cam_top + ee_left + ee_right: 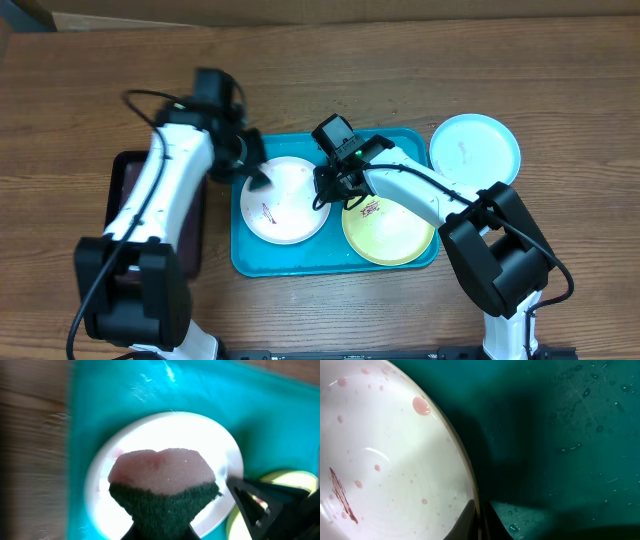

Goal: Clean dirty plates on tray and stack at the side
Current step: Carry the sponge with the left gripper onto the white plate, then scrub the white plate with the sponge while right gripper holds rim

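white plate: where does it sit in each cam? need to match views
Overhead: white plate just left of centre, in the left half of the tray.
Left wrist: plate at centre, lower part hidden by the sponge.
Right wrist: plate fills the left side, rim curving down to the bottom edge.
Shared landmark: the turquoise tray under it.

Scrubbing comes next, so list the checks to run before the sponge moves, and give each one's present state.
1. The left pincer grips the sponge: ok.
2. The right pincer is shut on the rim of the white plate: ok.
3. The white plate lies in the tray: ok.
4. The white plate is clean: not ok; a red smear and pink drops show on it.
5. The sponge touches the white plate: cannot tell.
6. The yellow plate is clean: not ok; red marks show on it.
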